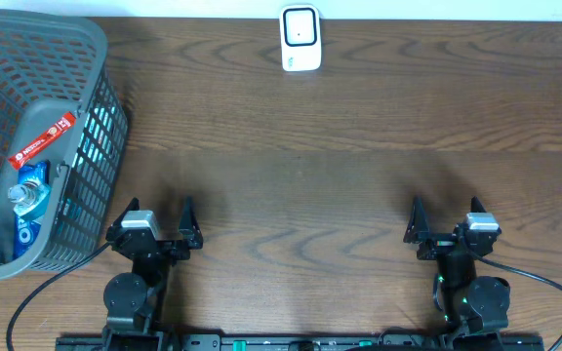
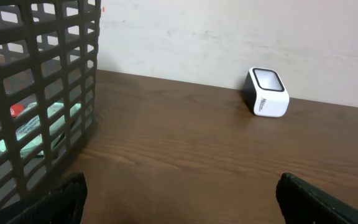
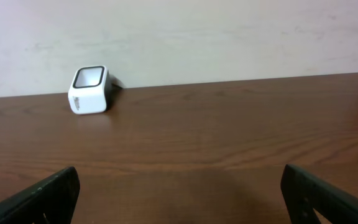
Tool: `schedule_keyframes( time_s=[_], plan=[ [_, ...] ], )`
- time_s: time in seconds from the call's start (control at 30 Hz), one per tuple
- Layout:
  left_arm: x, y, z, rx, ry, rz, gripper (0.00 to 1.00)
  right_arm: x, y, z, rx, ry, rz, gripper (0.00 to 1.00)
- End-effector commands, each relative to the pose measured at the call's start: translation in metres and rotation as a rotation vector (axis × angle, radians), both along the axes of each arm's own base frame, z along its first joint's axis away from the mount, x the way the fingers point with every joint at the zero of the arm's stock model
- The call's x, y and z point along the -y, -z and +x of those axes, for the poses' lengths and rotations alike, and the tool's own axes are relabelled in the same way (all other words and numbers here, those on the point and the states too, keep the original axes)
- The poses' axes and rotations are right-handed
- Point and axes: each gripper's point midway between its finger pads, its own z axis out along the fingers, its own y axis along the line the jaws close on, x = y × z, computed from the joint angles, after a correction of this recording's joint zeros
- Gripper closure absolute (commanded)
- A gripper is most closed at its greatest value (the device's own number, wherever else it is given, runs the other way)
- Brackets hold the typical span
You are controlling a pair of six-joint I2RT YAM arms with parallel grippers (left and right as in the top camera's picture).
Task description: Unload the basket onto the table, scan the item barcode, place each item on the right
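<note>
Both claws are spread wide and empty at the near edge, and the goods lie in the basket.

The overhead view looks into the dark grey plastic mesh basket [image 1: 105, 127] at far left, where a flat red packet [image 1: 42, 141], a blue packet [image 1: 27, 226] and a clear bottle [image 1: 22, 198] lie. The left gripper [image 1: 159, 210] and right gripper [image 1: 445, 210] hold nothing. The left wrist view shows the basket wall and the small white box-shaped scanner [image 1: 301, 39]. The right wrist view shows the scanner alone on the brown wooden table [image 1: 359, 146].
</note>
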Motion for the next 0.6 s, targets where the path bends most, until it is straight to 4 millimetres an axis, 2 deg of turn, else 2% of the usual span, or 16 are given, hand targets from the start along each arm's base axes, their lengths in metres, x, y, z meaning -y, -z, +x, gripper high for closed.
schedule_keyframes(
  time_s=[0.0, 0.37, 0.57],
  plan=[
    [-0.007, 0.017, -0.001, -0.059, -0.039, 0.004, 0.02, 0.000, 0.001, 0.000, -0.002, 0.002, -0.015, 0.01],
    [-0.007, 0.016, -0.001, -0.055, -0.038, 0.004, 0.02, 0.000, 0.001, 0.000, -0.003, 0.002, -0.015, 0.01],
    [-0.006, -0.002, -0.002, -0.029, -0.029, 0.049, 0.02, 0.000, 0.001, 0.000, -0.003, 0.003, -0.015, 0.01]
  ],
)
